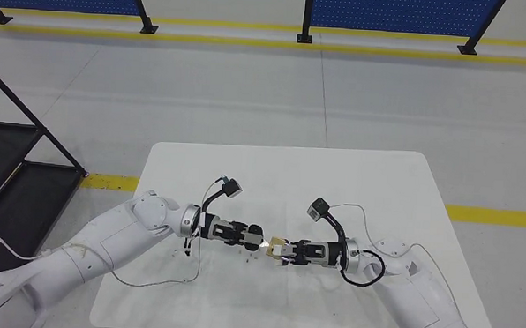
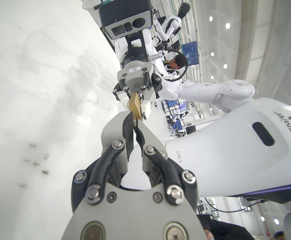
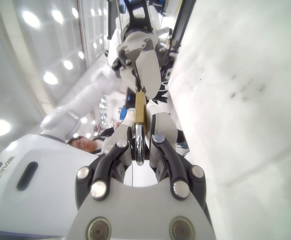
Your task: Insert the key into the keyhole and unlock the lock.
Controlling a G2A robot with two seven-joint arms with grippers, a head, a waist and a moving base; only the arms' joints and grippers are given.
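The key (image 2: 135, 119) is almost wholly hidden, pinched between the left gripper's (image 2: 134, 123) black pads; whether its blade sits in the keyhole cannot be told. The right gripper's (image 3: 141, 121) fingers cover the flat sides of the brass lock (image 3: 140, 105). In the top view the lock is too small for detail. In the right wrist view the left arm (image 3: 91, 91) is blurred.

Your lock (image 1: 277, 248) hangs over the surface (image 1: 351, 181) middle, held in the right tool (image 1: 287, 252); the key (image 2: 135, 121), pinched in the left tool (image 1: 259, 242), touches it from the left.
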